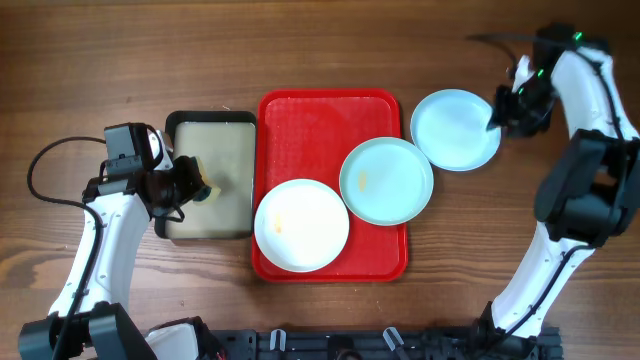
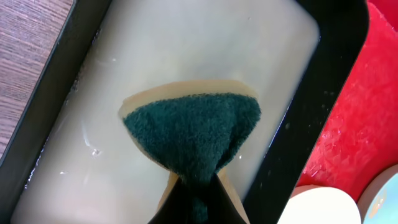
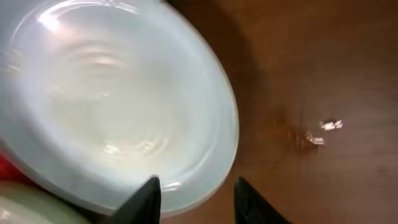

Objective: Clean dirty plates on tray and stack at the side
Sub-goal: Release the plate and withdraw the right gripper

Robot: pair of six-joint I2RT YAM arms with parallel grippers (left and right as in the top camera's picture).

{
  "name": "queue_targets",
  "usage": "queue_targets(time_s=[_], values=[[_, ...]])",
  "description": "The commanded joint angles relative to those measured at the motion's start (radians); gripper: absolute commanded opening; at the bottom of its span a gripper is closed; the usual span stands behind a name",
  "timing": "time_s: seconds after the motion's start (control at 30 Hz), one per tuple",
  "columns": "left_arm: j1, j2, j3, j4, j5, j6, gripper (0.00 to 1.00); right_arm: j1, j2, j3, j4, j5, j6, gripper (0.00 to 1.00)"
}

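The red tray holds a white plate with a small orange stain at its front left and an aqua plate with a yellowish smear at its right, overlapping the rim. A pale blue plate lies on the wood right of the tray. My right gripper is at that plate's right edge, open. In the right wrist view the plate has its rim between the parted fingers of the gripper. My left gripper is shut on a green-and-yellow sponge.
A black-rimmed beige tray sits left of the red tray, and the sponge hangs over its left part. A black cable loops at the far left. Bare wooden table surrounds the trays.
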Motion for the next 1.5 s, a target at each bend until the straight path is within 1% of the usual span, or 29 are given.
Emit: queue_targets(time_s=[0.0, 0.07, 0.13, 0.27, 0.33, 0.43, 0.5, 0.67, 0.77, 0.83, 0.93, 1.2, 1.37, 1.43, 1.47], values=[[-0.002, -0.007, -0.002, 0.009, 0.012, -0.002, 0.05, 0.006, -0.098, 0.129, -0.152, -0.132, -0.013, 0.40], [-0.002, -0.007, -0.002, 0.012, 0.012, -0.002, 0.05, 0.021, -0.103, 0.117, -0.250, -0.166, -0.014, 0.40], [-0.002, -0.007, -0.002, 0.013, 0.012, -0.002, 0.05, 0.058, -0.103, 0.066, -0.278, -0.165, -0.039, 0.40], [-0.002, -0.007, -0.002, 0.011, 0.012, -0.002, 0.05, 0.151, -0.103, -0.070, -0.249, -0.165, -0.036, 0.40], [-0.002, -0.007, -0.002, 0.011, 0.012, -0.002, 0.05, 0.213, -0.103, -0.146, -0.201, -0.165, -0.036, 0.40], [-0.002, -0.007, -0.002, 0.011, 0.012, -0.002, 0.05, 0.275, -0.103, -0.208, -0.166, -0.147, -0.008, 0.40], [-0.002, -0.007, -0.002, 0.011, 0.012, -0.002, 0.05, 0.297, -0.103, -0.230, -0.150, -0.128, 0.018, 0.40], [-0.002, -0.007, -0.002, 0.011, 0.012, -0.002, 0.05, 0.317, -0.103, -0.314, -0.103, -0.123, 0.018, 0.40], [-0.002, -0.007, -0.002, 0.011, 0.012, -0.002, 0.05, 0.317, -0.104, -0.323, -0.101, -0.020, 0.072, 0.40], [-0.002, -0.007, -0.002, 0.011, 0.012, -0.002, 0.05, 0.317, -0.109, -0.323, -0.101, -0.022, 0.072, 0.39], [-0.002, -0.007, -0.002, 0.011, 0.012, -0.002, 0.05, 0.317, -0.110, -0.323, -0.101, -0.022, 0.093, 0.33], [-0.002, -0.007, -0.002, 0.011, 0.012, -0.002, 0.05, 0.348, -0.110, -0.324, -0.075, -0.029, 0.102, 0.25], [-0.002, -0.007, -0.002, 0.011, 0.012, -0.002, 0.05, 0.362, -0.110, -0.324, -0.059, -0.025, 0.127, 0.25], [-0.002, -0.007, -0.002, 0.011, 0.012, -0.002, 0.05, 0.362, -0.110, -0.324, -0.053, -0.024, 0.129, 0.18], [-0.002, -0.007, -0.002, 0.011, 0.012, -0.002, 0.05, 0.362, -0.110, -0.324, -0.054, -0.024, 0.129, 0.17]])
